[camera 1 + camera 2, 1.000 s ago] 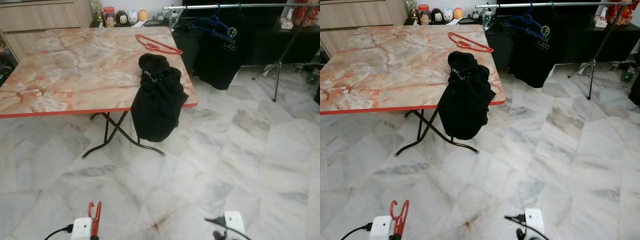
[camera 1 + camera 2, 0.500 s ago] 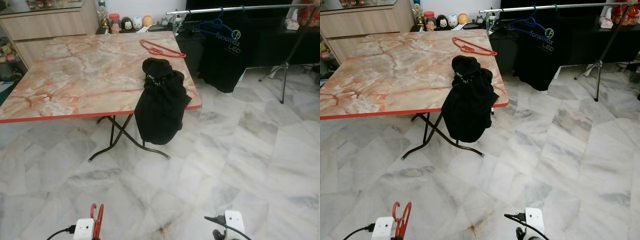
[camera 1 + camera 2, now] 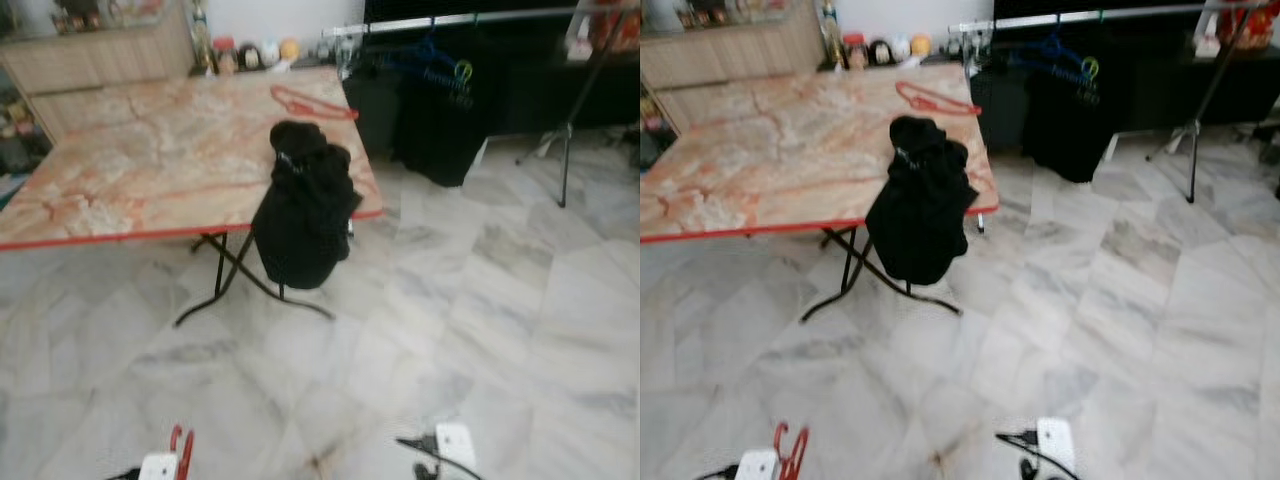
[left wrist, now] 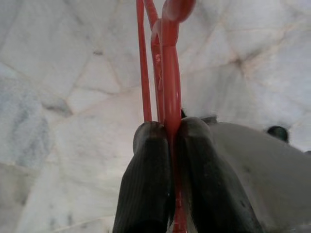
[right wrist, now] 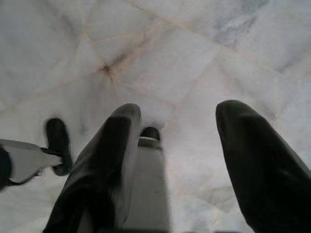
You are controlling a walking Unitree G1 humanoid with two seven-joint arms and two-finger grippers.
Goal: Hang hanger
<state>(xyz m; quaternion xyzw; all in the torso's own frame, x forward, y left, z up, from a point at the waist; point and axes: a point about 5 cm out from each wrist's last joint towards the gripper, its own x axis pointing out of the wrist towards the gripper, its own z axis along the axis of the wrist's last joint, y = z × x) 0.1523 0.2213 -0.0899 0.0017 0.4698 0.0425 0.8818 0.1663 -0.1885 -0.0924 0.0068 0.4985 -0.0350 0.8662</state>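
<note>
Marble floor (image 3: 480, 300), marble-top table (image 3: 150, 160); left gripper (image 4: 167, 141) clamps red hanger (image 4: 167, 63), right gripper (image 5: 177, 145) spread.

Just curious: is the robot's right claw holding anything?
No, the right claw is open, with marble floor between its two black fingers.

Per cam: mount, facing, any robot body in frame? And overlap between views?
Left eye: head, forward-down at table, black garment, clothes rail; both wrists at bottom edge.
Right eye: stereo twin, same scene.
Left wrist: along left gripper, shut on red hanger, floor behind.
Right wrist: along right gripper, open over floor.
Shared: the held hanger, in eye and left wrist views.
</note>
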